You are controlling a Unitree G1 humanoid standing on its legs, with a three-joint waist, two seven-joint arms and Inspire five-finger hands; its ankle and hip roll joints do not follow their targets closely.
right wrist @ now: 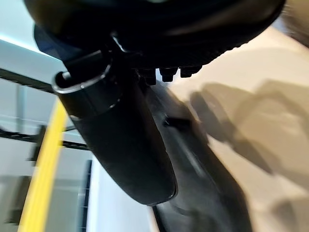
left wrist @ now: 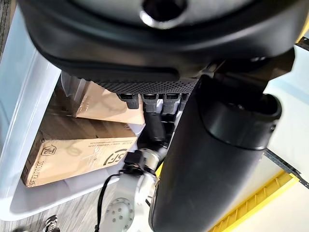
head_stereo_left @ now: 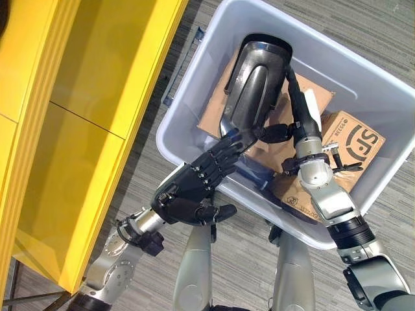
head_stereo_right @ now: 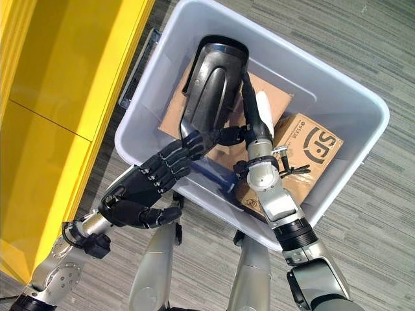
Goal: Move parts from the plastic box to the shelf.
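— Where is the part?
— A long black moulded part (head_stereo_left: 255, 81), glossy and hollowed along its length, in the upper middle of the left eye view. Lying tilted inside the grey plastic box (head_stereo_left: 382, 97), wide rounded end toward the box's far wall, narrow end toward the near rim.

— Under it?
— Flat brown cardboard (head_stereo_left: 214, 116), and to the right a printed cardboard carton (head_stereo_left: 353, 139), both in the box.

— Left hand?
— Left hand (head_stereo_left: 194, 188) at lower centre, over the near rim. Fingers (head_stereo_left: 224, 155) stretched out nearly straight, tips touching the part's narrow lower end; thumb held out straight below the hand. Not wrapped round anything, so relaxed and extended.

— Right hand?
— Right hand (head_stereo_left: 299, 107) just right of the part, reaching into the box from the lower right. Fingers running up along the part's right edge, thumb (head_stereo_left: 275, 133) pointing across toward its lower end. Hard to tell whether pinching the edge or merely lying against it; right wrist view too dark and close to settle it.

— Surroundings?
— Yellow shelf (head_stereo_left: 71, 97) filling the left side of the frame, well apart from the part. Grey striped carpet (head_stereo_left: 389, 26) beneath the box.
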